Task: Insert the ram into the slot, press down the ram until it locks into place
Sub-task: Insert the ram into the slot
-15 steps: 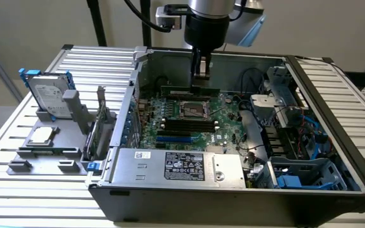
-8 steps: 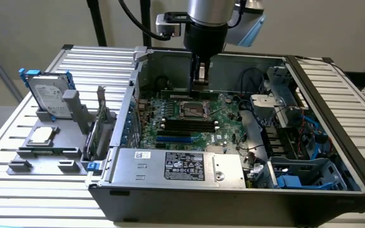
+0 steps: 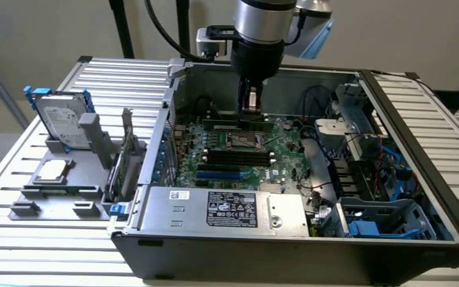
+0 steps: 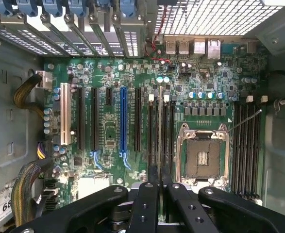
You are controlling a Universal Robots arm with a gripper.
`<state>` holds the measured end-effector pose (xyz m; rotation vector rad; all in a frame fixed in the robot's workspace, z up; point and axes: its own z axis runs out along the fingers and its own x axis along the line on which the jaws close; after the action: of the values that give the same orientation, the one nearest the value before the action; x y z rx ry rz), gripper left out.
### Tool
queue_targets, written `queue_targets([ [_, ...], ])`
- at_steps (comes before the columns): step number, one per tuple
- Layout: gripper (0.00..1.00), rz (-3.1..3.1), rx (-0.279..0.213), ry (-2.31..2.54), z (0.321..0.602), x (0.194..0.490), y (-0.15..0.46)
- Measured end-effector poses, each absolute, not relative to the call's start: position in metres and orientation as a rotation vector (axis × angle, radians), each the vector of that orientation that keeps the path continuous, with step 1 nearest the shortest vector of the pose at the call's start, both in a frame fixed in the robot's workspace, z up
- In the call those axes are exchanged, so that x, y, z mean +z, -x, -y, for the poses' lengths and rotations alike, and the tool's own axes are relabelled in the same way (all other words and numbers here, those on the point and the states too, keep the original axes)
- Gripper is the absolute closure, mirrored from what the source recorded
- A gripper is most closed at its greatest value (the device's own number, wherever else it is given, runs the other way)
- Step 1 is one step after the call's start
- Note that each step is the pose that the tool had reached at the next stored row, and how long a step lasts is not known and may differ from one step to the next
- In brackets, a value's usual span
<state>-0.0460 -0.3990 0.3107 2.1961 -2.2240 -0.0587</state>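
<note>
The gripper (image 4: 160, 171) reaches down from above into the open computer case (image 3: 421, 137), which lies on a ribbed metal table (image 3: 46, 251). Its two black fingers (image 4: 167, 182) stand almost together, nipped on the ram (image 4: 160, 128) - seen edge-on in the wrist view as a thin pale strip running away from the fingertips. The ram lies lengthwise along the bank of four black memory sockets, and the slot (image 4: 152, 131) runs parallel, just beside it, with pale clips at its far end. This bank sits between the blue slot (image 4: 123, 124) and the empty CPU socket (image 4: 202, 155); a second bank of black sockets lies on the other side of the CPU socket. Whether the ram's lower edge has met a socket cannot be told, though in the exterior view the fingers hang above the motherboard (image 3: 287, 143) rather than down at it. A silver power supply (image 3: 229, 209) fills the near side of the case. On the exterior view's left, outside the case, a hard drive (image 3: 58, 122) stands upright in a grey holder - near it, an upright grey expansion card (image 3: 126, 149)
</note>
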Motion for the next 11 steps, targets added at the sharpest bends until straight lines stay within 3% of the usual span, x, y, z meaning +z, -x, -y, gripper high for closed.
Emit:
queue_targets([
  [11, 0.87, 2.224, -0.059, -2.196, 0.399, 0.291, 0.046],
])
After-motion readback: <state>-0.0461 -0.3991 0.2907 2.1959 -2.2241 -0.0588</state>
